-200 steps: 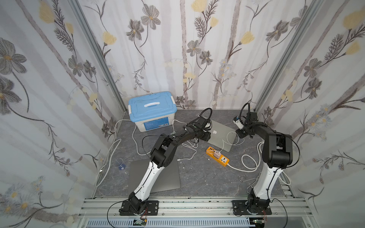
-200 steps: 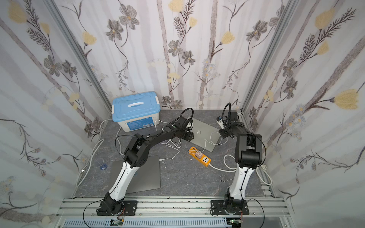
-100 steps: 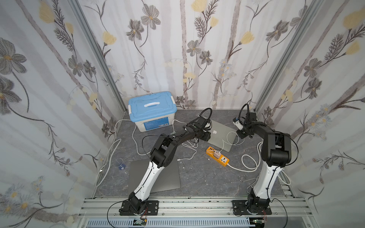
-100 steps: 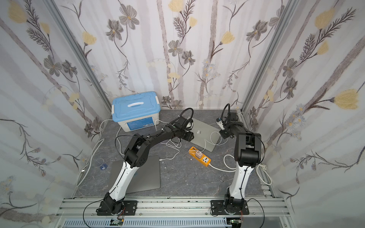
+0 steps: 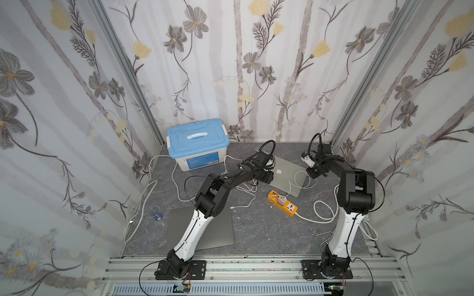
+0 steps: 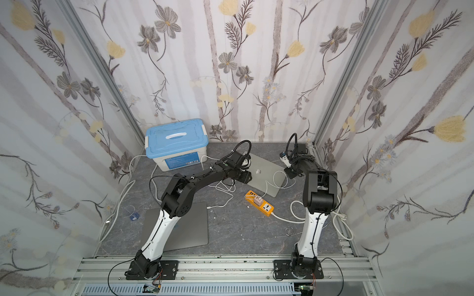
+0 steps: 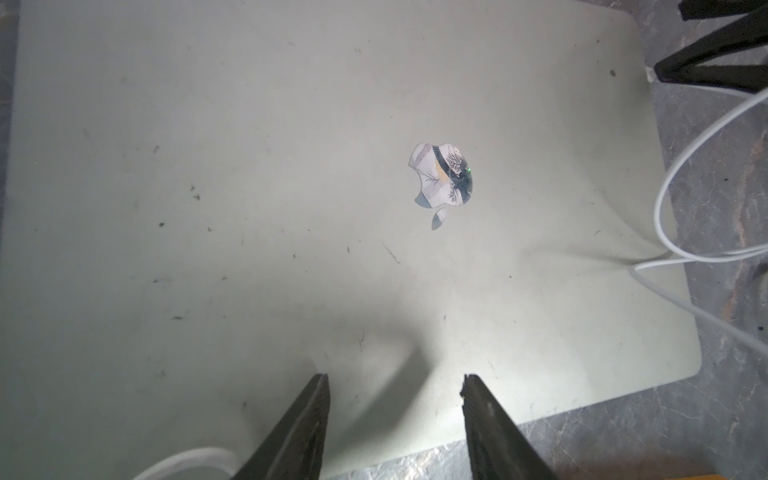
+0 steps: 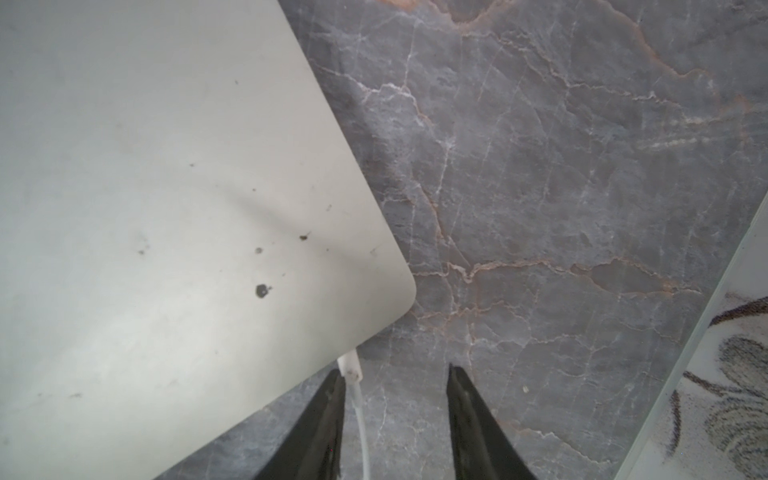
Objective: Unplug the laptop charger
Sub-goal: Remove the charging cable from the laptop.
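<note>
1. Step in hand: lining up on the plug [image 8: 350, 365]. It is still seated, so the unplugging is not yet done.
2. Location: the plug sits in the side edge of the closed laptop [image 8: 166, 208], just beside a rounded corner. The laptop lies flat on the bench [image 8: 561, 166].
3. Right jaws: parted and gripping nothing. They straddle the cable [image 8: 362, 424] just off the laptop's edge. The cable runs close along one jaw, and there is clear space to the other.
4. Left jaws: parted, nothing between them. They are over the laptop's lid, near the side far from the plug. I cannot tell whether the tips press on the lid.
5. Orientation: the plug's tip points into the laptop. Its long axis lies flat along the bench, roughly square to that edge as far as I can judge. The cable trails straight away from the laptop.
6. Next move, my judgement: centre the right jaws on the plug body rather than on the thin cable. Then close and draw straight out along that axis, away from the laptop.
7. Left jaws should steady the laptop, which may otherwise slide with the pull.
</note>
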### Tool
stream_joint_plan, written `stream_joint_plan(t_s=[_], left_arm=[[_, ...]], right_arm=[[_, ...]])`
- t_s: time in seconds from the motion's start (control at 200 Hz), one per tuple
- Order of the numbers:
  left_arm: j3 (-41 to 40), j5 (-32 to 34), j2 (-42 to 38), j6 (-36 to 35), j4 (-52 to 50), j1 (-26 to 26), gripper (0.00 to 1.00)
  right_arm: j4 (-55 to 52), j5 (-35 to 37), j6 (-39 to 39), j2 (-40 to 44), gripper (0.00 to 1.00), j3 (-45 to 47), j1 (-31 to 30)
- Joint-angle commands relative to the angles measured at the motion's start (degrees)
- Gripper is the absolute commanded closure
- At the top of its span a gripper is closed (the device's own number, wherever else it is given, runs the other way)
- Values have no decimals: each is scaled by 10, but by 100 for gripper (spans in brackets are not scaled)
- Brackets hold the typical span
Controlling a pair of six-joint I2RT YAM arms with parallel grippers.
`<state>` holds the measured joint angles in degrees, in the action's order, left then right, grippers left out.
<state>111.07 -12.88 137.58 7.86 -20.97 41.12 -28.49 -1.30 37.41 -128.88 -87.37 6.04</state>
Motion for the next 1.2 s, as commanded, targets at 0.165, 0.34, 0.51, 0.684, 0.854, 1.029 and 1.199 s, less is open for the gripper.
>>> stream_joint_plan(t_s=[0.165,0.34,0.51,0.684,0.854,1.029,1.199], left_arm=[[-1,4,8,-4,-50,-1,45],[-1,1,12,-2,-49,-1,45],[0,3,12,-5,-51,-1,44],[8,5,15,-7,-57,-2,44],[15,6,18,-8,-64,-3,44],[19,8,17,-12,-73,-3,44],[22,11,18,-18,-80,-3,44]], right_arm=[[-26,-7,16,-7,58,-10,-5],[-37,-2,15,-14,62,-20,-7],[-48,6,19,-22,69,-33,-10],[-51,15,22,-26,74,-37,-13],[-51,22,31,-26,79,-36,-14],[-47,18,40,-23,89,-31,-14],[-46,19,43,-22,90,-30,-13]])
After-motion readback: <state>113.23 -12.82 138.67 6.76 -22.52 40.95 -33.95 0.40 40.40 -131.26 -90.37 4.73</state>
